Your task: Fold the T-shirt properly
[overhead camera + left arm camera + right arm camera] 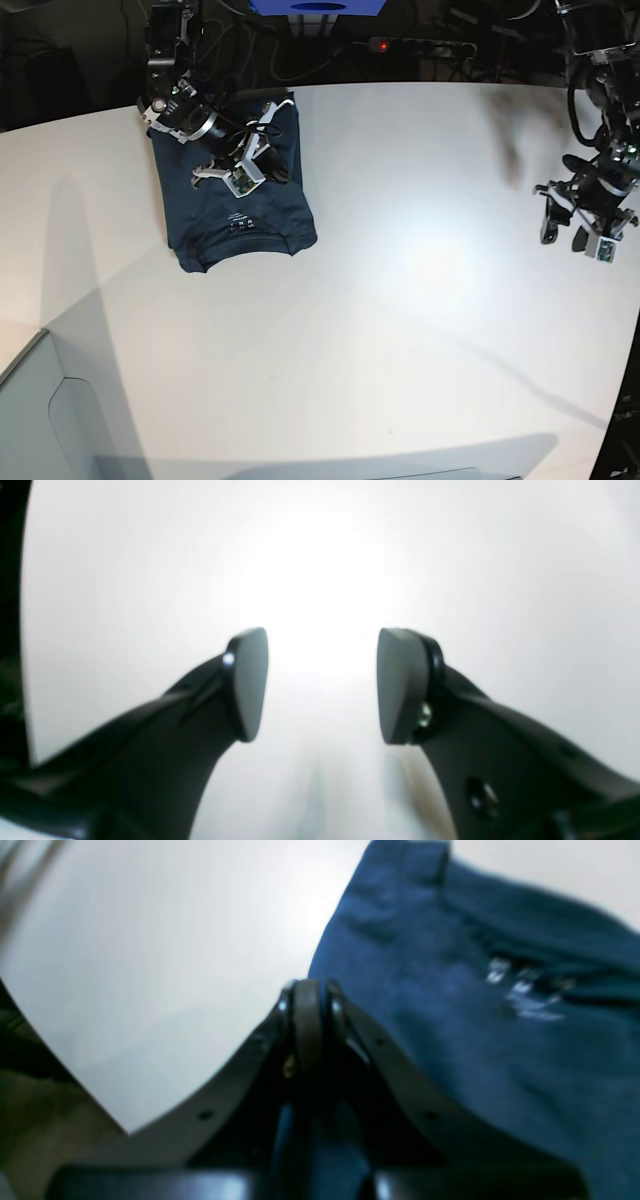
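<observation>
White desk carries the navy T-shirt, folded compactly at its far corner. Right end effector is clenched empty above it, probably smoothing; left end effector hangs released, well apart.

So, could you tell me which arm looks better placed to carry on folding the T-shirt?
The right one, probably. The right gripper is shut and sits over the T-shirt at the table's far corner, while the left gripper hangs open above bare table, well away from the cloth.
</observation>
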